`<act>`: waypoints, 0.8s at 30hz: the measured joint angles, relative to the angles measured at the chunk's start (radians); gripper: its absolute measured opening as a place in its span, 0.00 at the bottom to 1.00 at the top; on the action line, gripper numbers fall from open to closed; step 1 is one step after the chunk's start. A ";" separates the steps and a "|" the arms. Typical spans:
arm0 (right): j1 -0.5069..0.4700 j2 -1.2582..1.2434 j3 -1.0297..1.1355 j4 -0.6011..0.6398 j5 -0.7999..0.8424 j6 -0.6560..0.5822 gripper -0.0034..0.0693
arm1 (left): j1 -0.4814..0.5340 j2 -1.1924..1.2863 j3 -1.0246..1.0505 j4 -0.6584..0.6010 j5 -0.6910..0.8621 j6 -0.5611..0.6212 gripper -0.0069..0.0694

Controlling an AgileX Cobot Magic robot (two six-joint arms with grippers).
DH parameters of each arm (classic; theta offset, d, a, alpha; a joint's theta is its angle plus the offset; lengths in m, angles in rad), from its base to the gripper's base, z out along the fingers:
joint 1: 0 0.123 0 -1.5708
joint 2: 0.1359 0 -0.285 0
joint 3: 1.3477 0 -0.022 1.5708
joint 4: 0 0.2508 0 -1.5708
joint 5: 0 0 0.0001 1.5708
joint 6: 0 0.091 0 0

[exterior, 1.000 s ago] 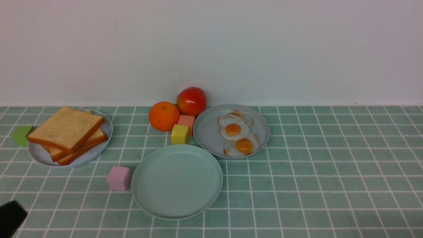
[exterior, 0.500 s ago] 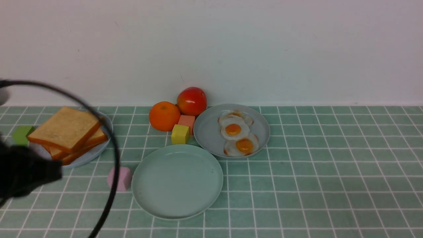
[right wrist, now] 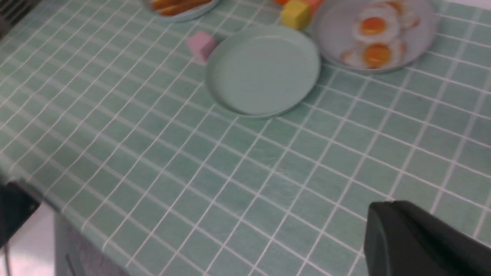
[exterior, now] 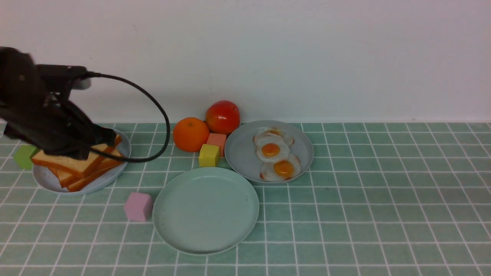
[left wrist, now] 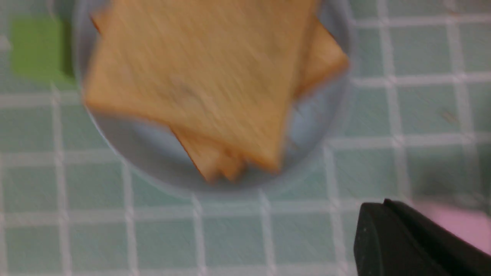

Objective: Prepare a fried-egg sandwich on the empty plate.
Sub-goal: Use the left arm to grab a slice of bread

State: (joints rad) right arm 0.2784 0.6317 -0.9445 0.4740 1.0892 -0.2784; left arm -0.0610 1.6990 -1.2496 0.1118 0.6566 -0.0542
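Note:
The empty plate (exterior: 206,210), pale mint green, lies at the front middle of the table; the right wrist view shows it too (right wrist: 264,69). A stack of toast slices (exterior: 73,165) rests on a pale plate (exterior: 50,180) at the left. Fried eggs (exterior: 271,150) lie on a grey-blue plate (exterior: 241,153). My left gripper (exterior: 107,138) hovers over the toast stack (left wrist: 199,76); its fingers are pressed together, holding nothing (left wrist: 379,209). My right gripper (right wrist: 383,209) is shut and empty above bare tiles, outside the front view.
An orange (exterior: 190,134) and a red fruit (exterior: 222,117) sit at the back with a salmon cube (exterior: 216,141) and a yellow cube (exterior: 209,155). A pink cube (exterior: 138,206) stands left of the empty plate. A green cube (exterior: 23,157) lies beside the toast plate.
My left arm has moved from the lower left corner and swung forward over the toast plate. Nothing on the table has moved.

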 joint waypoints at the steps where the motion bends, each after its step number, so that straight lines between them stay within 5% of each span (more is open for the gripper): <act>1: 0.020 0.006 0.000 -0.009 0.002 0.000 0.05 | 0.001 0.058 -0.045 0.046 -0.004 0.000 0.10; 12: 0.033 0.008 0.000 -0.018 0.005 0.000 0.05 | 0.000 0.211 -0.198 0.157 -0.035 0.102 0.63; 24: 0.033 0.008 0.049 -0.006 -0.056 -0.001 0.06 | 0.000 0.325 -0.203 0.163 -0.086 0.150 0.71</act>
State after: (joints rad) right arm 0.3109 0.6399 -0.8957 0.4683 1.0333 -0.2795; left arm -0.0610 2.0237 -1.4522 0.2747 0.5702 0.0959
